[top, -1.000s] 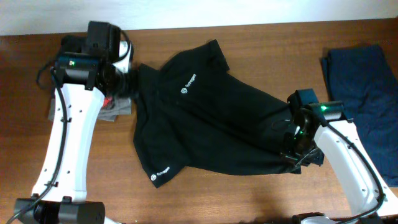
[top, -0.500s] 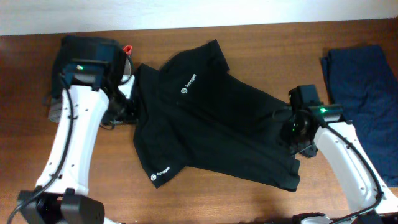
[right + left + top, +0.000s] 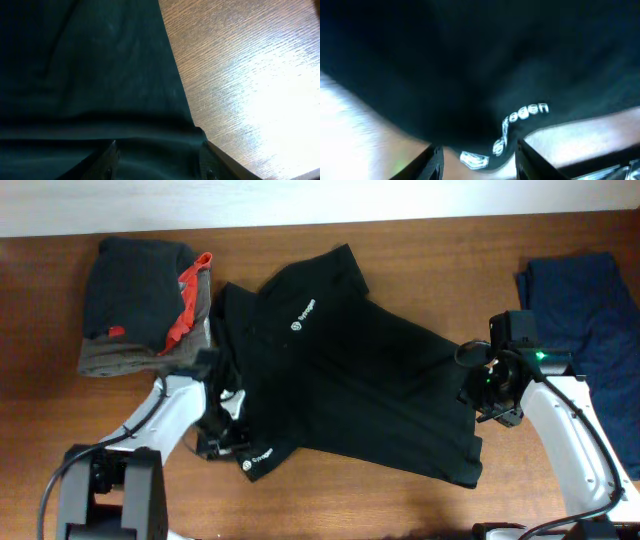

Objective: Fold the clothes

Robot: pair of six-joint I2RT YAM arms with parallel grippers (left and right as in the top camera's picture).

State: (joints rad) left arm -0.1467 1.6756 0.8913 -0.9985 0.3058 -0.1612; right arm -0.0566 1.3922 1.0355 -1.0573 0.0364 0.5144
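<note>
Left claw (image 3: 222, 442) beside shirt (image 3: 350, 370), collar (image 3: 228, 302) leftward

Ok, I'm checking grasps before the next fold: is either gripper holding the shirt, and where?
Nothing is held. The left gripper is open astride the logo sleeve hem of the shirt; the right gripper is open over its edge.

Left wrist view is dim and blurred: shirt (image 3: 470, 60) a featureless black, its logo (image 3: 525, 110) smeared between the jaws, table (image 3: 350, 135) blown out either side. Right wrist view is sharp, with glare on the table right of the jaws. Overhead is evenly lit.
</note>
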